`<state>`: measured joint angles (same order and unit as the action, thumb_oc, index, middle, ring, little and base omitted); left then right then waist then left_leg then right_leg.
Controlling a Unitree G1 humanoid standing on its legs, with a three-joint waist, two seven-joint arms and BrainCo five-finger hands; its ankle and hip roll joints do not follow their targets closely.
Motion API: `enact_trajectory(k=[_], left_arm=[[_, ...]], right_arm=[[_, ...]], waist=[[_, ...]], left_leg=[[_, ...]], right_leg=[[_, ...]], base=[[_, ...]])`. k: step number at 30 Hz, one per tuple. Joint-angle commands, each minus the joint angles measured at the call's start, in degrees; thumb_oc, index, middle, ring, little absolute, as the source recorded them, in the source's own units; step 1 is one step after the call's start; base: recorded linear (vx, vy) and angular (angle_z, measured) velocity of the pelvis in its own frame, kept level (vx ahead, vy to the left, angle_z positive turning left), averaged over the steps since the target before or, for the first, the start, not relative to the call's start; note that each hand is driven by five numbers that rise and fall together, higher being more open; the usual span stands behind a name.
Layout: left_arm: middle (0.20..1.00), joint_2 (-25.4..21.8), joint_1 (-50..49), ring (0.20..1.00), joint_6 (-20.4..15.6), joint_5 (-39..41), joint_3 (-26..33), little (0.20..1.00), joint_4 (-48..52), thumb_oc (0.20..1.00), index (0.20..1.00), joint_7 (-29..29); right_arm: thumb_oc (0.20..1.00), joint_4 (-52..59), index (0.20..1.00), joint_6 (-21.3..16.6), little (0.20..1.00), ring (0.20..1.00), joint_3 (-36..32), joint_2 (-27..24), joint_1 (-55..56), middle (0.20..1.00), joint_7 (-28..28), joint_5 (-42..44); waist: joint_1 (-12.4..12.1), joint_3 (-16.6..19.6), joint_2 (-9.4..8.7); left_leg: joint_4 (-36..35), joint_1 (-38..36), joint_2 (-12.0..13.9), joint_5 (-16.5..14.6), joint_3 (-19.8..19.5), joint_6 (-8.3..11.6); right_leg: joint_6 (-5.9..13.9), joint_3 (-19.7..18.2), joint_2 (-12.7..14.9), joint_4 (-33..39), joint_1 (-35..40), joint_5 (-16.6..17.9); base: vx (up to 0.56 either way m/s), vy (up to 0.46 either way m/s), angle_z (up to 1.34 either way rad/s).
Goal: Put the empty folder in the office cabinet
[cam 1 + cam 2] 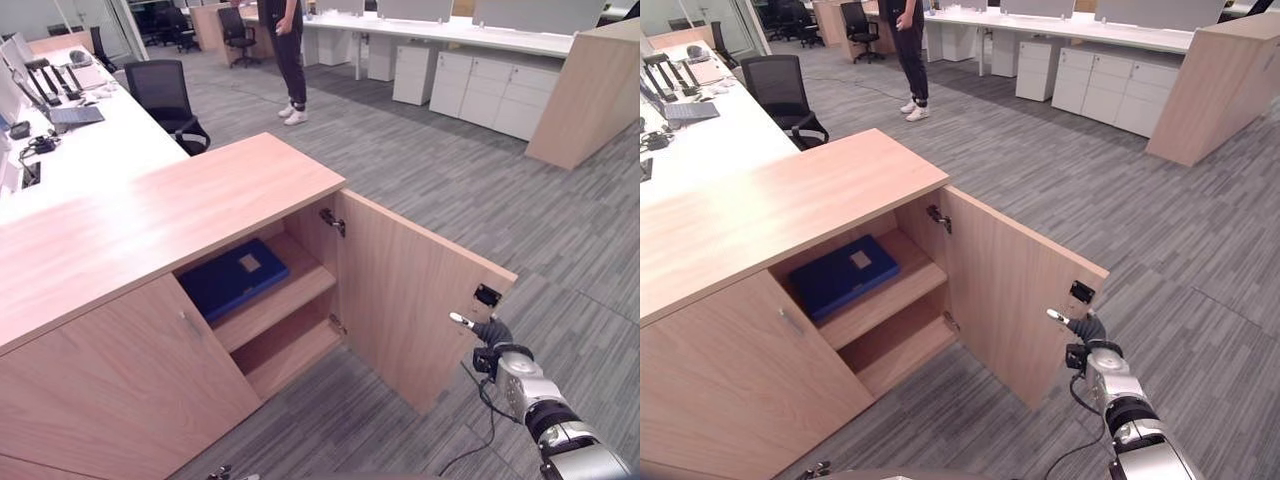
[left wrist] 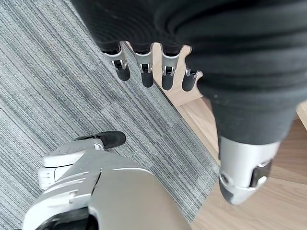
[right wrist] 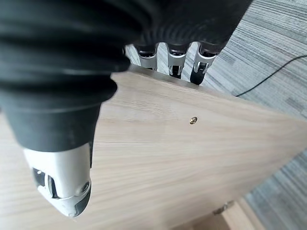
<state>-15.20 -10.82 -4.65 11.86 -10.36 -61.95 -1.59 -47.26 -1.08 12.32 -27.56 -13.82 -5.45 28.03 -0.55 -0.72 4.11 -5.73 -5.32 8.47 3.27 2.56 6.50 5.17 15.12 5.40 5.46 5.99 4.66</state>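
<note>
A dark blue folder (image 1: 232,277) lies flat on the upper shelf of the wooden office cabinet (image 1: 150,215). The cabinet's right door (image 1: 410,290) stands wide open. My right hand (image 1: 490,332) is at the door's outer edge, just below its latch. In the right wrist view its straight fingers (image 3: 176,62) reach over the door's edge and the thumb lies along the door's face, holding nothing. My left hand (image 2: 146,74) hangs low over the carpet by the cabinet's base, fingers relaxed and holding nothing.
A person (image 1: 287,60) stands on the carpet far behind the cabinet. A black office chair (image 1: 165,95) and a white desk (image 1: 110,145) with a laptop sit at the left. White drawer units (image 1: 500,95) and a wooden partition (image 1: 585,95) stand at the back right.
</note>
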Motion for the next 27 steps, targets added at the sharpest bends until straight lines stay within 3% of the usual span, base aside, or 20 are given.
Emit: enact_trajectory(k=[1,5,10,15,18,25,27], left_arm=[[1.000,-2.0,5.2,1.000,-1.0,-2.5,1.5,1.000,-1.8,1.000,1.000,1.1],[1.000,-1.9,5.2,1.000,-1.0,-3.9,3.4,1.000,-2.0,1.000,1.000,0.9],[1.000,-1.7,5.3,1.000,-1.2,-4.4,3.3,1.000,-1.8,1.000,1.000,0.9],[1.000,-1.6,5.1,1.000,-1.3,-4.2,2.9,1.000,-1.7,1.000,1.000,1.2],[1.000,-1.9,5.4,1.000,-1.3,-4.4,2.5,1.000,-1.9,1.000,1.000,1.3],[1.000,-2.6,4.9,1.000,-1.4,-4.4,2.1,1.000,-2.0,1.000,1.000,1.5],[1.000,-3.3,4.6,1.000,-1.7,-3.1,2.3,1.000,-1.7,1.000,1.000,1.9]], right_arm=[[1.000,12.7,1.000,-3.9,1.000,1.000,8.1,8.4,-4.4,1.000,10.3,-3.2],[1.000,21.4,1.000,-3.0,1.000,1.000,12.8,5.8,2.5,1.000,15.6,-8.2],[1.000,23.7,1.000,-3.2,1.000,1.000,16.1,6.4,3.0,1.000,17.3,-8.9],[1.000,26.1,1.000,-3.0,1.000,1.000,21.2,9.3,0.6,1.000,19.2,-7.0],[1.000,28.9,1.000,-3.0,1.000,1.000,24.9,10.3,-1.6,1.000,20.7,-5.4],[1.000,27.1,1.000,-3.3,1.000,1.000,26.4,12.6,-6.6,1.000,19.2,-3.8],[1.000,21.8,1.000,-4.7,1.000,1.000,22.8,13.6,-11.2,1.000,15.2,-1.5]], waist=[[-3.9,-2.4,-4.21],[-4.0,-2.7,-4.40],[-4.8,-2.9,-4.49],[-6.9,-3.1,-4.73],[-9.6,-3.2,-5.08],[-12.8,-2.9,-5.25],[-15.0,-4.5,-5.90]], left_leg=[[1.1,-1.1,-0.8,-3.0,-1.7,1.03],[1.3,-0.6,-0.7,-2.8,-2.5,1.16],[1.4,0.1,-0.7,-2.5,-3.8,1.24],[1.6,1.4,-0.9,-2.0,-5.7,1.50],[1.8,3.3,-1.2,-1.2,-8.2,2.28],[2.3,5.4,-1.4,-0.7,-11.6,3.00],[9.0,9.5,-1.9,-1.5,-11.0,3.94]], right_leg=[[4.92,1.0,4.5,-1.5,3.3,-5.9],[4.90,2.0,4.8,-2.4,3.3,-6.5],[4.93,3.3,5.1,-2.9,3.4,-6.8],[4.92,5.1,5.2,-3.0,3.7,-7.0],[4.70,7.4,5.3,-2.4,4.4,-7.2],[4.24,10.0,4.8,-1.2,5.3,-7.5],[3.77,10.1,5.3,-0.8,5.3,-7.5]], base=[[0.00,-0.003,0.07],[0.00,-0.007,0.06],[-0.02,-0.008,0.17],[-0.02,-0.006,0.26],[-0.02,-0.019,0.44],[0.01,-0.016,0.55],[-0.08,0.016,0.27]])
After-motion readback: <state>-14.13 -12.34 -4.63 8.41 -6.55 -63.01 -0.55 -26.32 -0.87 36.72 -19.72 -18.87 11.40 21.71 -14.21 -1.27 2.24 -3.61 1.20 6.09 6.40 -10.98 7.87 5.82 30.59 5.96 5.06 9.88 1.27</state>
